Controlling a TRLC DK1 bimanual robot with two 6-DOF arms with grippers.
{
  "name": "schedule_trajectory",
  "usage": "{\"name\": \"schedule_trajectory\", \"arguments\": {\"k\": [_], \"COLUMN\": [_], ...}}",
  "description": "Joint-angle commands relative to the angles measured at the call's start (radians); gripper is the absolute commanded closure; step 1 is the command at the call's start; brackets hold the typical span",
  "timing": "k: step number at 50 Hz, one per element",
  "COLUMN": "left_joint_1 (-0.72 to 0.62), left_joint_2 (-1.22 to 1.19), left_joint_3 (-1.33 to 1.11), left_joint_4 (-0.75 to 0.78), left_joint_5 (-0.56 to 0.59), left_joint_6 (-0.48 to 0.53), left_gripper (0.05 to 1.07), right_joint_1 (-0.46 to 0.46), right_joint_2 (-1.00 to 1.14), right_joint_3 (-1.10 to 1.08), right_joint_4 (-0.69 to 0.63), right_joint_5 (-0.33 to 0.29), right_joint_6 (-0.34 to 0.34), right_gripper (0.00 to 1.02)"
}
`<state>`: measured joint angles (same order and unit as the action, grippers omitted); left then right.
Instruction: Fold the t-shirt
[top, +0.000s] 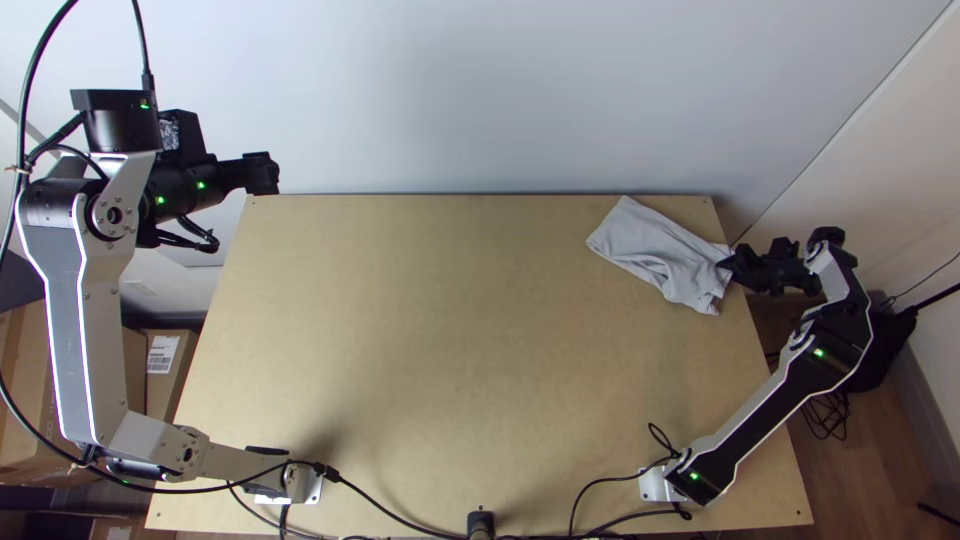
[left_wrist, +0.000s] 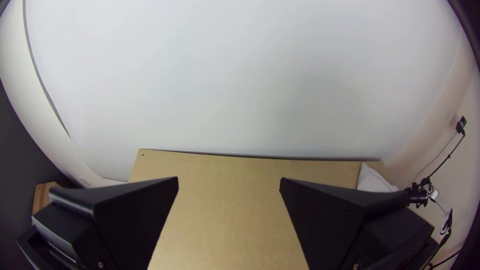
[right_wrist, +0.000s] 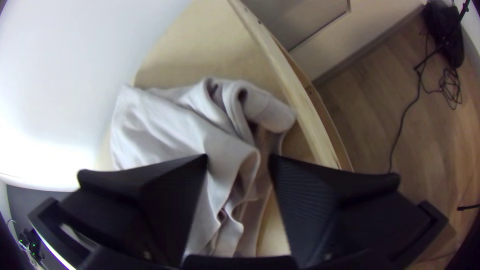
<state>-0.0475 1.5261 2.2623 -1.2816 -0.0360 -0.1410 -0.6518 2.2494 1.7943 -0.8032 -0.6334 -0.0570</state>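
Observation:
The light grey t-shirt (top: 655, 250) lies in a folded, wrinkled bundle at the table's far right corner. In the right wrist view the t-shirt (right_wrist: 160, 125) has bunched folds close to the table edge. My right gripper (top: 728, 264) is at the bundle's right end; in its wrist view the gripper (right_wrist: 239, 159) stands open, with cloth between and below its fingers. Off the table's far left corner, high up, is my left gripper (top: 276, 172). Seen from its own wrist, the left gripper (left_wrist: 229, 181) is open and holds nothing.
The wooden table (top: 450, 330) has bare surface across its middle and left. Cables (top: 600, 500) run along its near edge. Cardboard boxes (top: 165, 370) stand on the left, and a black bag (right_wrist: 444, 35) lies on the floor to the right.

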Motion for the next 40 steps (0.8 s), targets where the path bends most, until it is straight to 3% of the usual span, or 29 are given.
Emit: {"name": "schedule_trajectory", "arguments": {"k": [1,9,13,18,24,29,35,40], "left_joint_1": [-0.002,0.012,0.031,0.052,0.075,0.081,0.078,0.078], "left_joint_2": [-0.003,-0.009,-0.012,-0.017,-0.035,-0.081,-0.172,-0.271], "left_joint_3": [-0.004,-0.004,-0.004,-0.006,-0.007,-0.007,-0.032,-0.090], "left_joint_4": [0.018,0.024,0.039,0.076,0.134,0.192,0.251,0.307], "left_joint_5": [0.012,0.012,0.012,0.010,0.010,0.012,-0.001,-0.030], "left_joint_6": [0.003,0.004,0.006,0.007,0.009,0.007,0.031,0.055], "left_gripper": [0.10,0.10,0.10,0.10,0.10,0.10,0.10,0.10], "right_joint_1": [-0.011,-0.002,0.024,0.080,0.173,0.267,0.369,0.445], "right_joint_2": [-0.102,-0.266,-0.360,-0.498,-0.666,-0.829,-0.988,-1.117], "right_joint_3": [0.000,-0.059,-0.092,-0.142,-0.170,-0.217,-0.217,-0.237], "right_joint_4": [0.133,0.364,0.466,0.585,0.648,0.740,0.742,0.746], "right_joint_5": [0.103,0.284,0.356,0.394,0.422,0.446,0.452,0.463], "right_joint_6": [-0.006,-0.015,-0.069,-0.130,-0.152,-0.145,-0.133,-0.084], "right_gripper": [0.03,0.03,0.03,0.03,0.03,0.03,0.03,0.03]}}
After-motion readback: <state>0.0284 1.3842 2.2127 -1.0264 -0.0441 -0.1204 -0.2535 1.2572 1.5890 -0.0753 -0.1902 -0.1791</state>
